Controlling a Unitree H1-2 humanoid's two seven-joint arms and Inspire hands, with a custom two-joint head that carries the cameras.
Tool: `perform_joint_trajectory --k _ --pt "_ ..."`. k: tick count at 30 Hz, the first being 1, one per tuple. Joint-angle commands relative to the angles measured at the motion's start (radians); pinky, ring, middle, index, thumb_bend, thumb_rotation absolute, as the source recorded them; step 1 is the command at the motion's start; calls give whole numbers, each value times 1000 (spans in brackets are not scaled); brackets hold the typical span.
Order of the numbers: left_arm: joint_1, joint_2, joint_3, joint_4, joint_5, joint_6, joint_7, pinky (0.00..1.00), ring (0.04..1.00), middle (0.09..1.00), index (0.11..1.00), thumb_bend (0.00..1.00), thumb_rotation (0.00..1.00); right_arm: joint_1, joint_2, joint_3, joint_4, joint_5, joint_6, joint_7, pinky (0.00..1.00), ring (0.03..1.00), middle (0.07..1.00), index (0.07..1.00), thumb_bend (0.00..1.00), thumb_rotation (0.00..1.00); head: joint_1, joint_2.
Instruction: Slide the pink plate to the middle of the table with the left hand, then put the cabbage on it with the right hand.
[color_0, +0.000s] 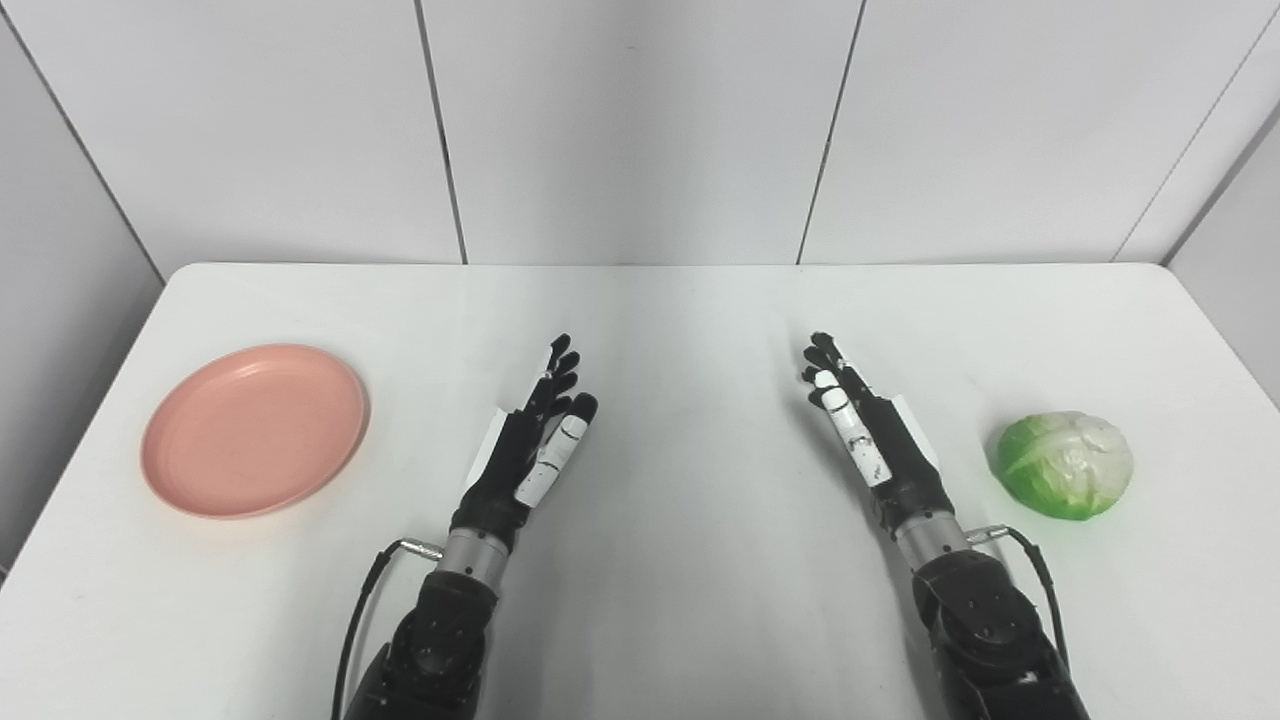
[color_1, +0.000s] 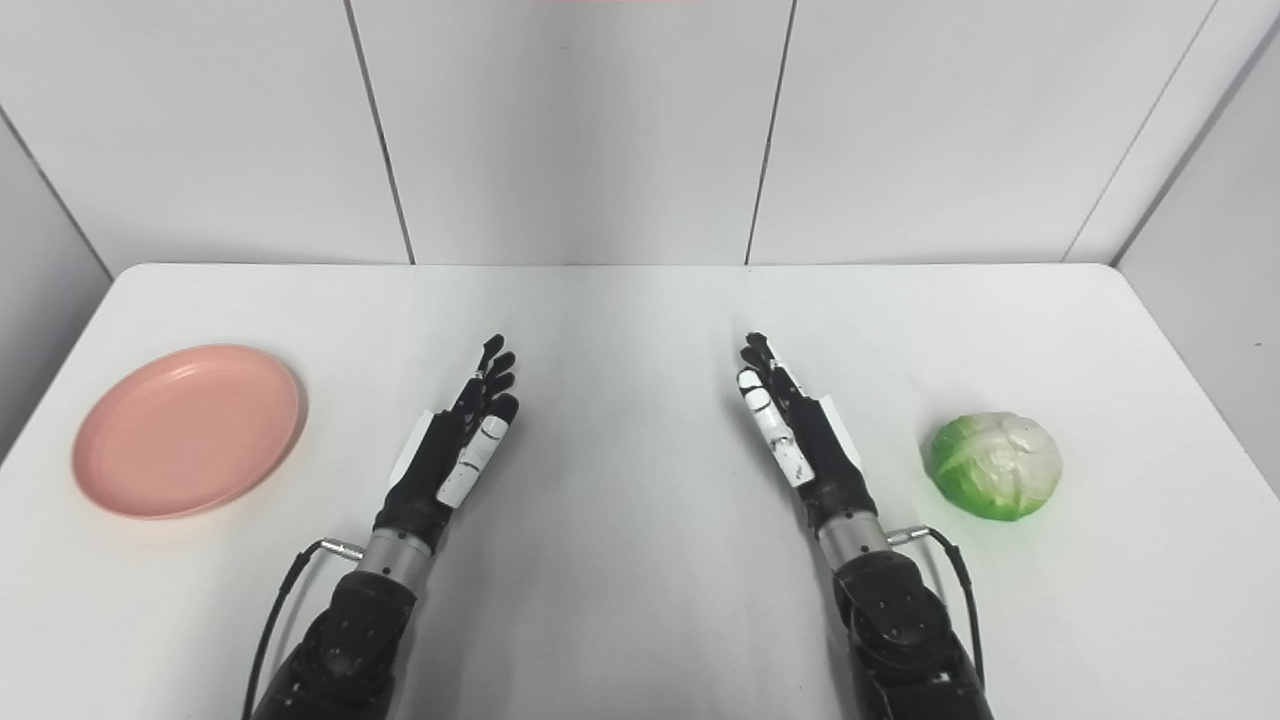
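Pink plate (color_0: 255, 430) lies left of open left hand (color_0: 535, 430) fingers (color_0: 560, 365).

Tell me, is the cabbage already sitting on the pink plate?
No, the cabbage lies on the bare table at the right, while the pink plate sits empty at the far left.

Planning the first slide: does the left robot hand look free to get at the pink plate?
Probably yes. The left robot hand is open and holds nothing, and only bare table lies between it and the pink plate.
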Motion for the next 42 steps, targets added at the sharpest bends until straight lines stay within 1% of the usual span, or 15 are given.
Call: perform_joint_trajectory --k 1,4,6,10,26,28,29,30,33,34,35,36,38,39,42 --pt "17 13 -1 36 2 4 -6 906 946 969 982 700 1000 -1 -4 17 -5 -9 26 22 905 924 947 956 373 1000 0 0" --pt "17 18 -8 31 17 14 -6 907 946 968 982 704 1000 -2 -5 18 0 -4 19 25 907 926 948 956 374 1000 0 0" --pt "19 13 -2 31 1 11 -9 912 948 969 982 701 1000 -1 -8 22 2 -9 8 26 904 925 946 955 373 1000 0 0" --pt "18 14 -6 32 8 5 -5 902 945 968 980 676 1000 -2 -10 24 1 -9 13 24 895 921 943 951 374 1000 0 0" --pt "16 13 -7 36 12 15 -4 909 947 964 975 681 1000 -2 -13 27 5 -17 6 23 884 913 938 944 378 1000 8 -2" --pt "13 13 -11 42 21 8 2 901 941 961 972 683 1000 -2 -15 25 7 -12 5 28 894 919 942 949 378 1000 25 -2" --pt "11 8 -8 50 8 2 -1 898 939 960 971 684 1000 -2 -17 23 9 -6 3 31 897 920 944 951 377 1000 51 -3" --pt "9 4 -6 56 -2 -2 -4 909 944 964 973 693 1000 -2 -18 21 10 -3 1 33 904 928 949 955 375 1000 51 -3" --pt "0 -6 -9 75 1 -9 2 909 948 967 974 707 1000 -1 -28 15 9 5 8 39 913 936 957 963 388 1000 112 -9" --pt "-3 -9 -10 81 2 -12 3 916 954 973 983 710 1000 -1 -30 13 9 8 10 40 917 938 958 967 394 1000 112 -9" --pt "-7 -13 -13 89 7 -16 7 918 956 975 985 711 1000 -1 -35 11 11 13 8 43 919 938 958 968 396 1000 151 -13" --pt "-10 -16 -16 93 11 -19 9 918 956 977 989 709 1000 0 -37 8 10 19 6 45 924 940 959 970 394 1000 151 -13" --pt "-18 -18 -30 105 38 -29 21 915 957 982 995 697 1000 -2 -41 1 17 36 -1 55 927 941 958 968 374 1000 187 -20" --pt "-23 -22 -32 114 39 -33 25 916 957 984 995 687 1000 -4 -43 -4 23 47 -5 60 943 949 966 977 368 1000 221 -27" --pt "-31 -42 -17 138 3 -31 14 950 977 997 1000 707 1000 -9 -47 -13 33 65 -10 70 966 959 976 989 355 1000 254 -33"
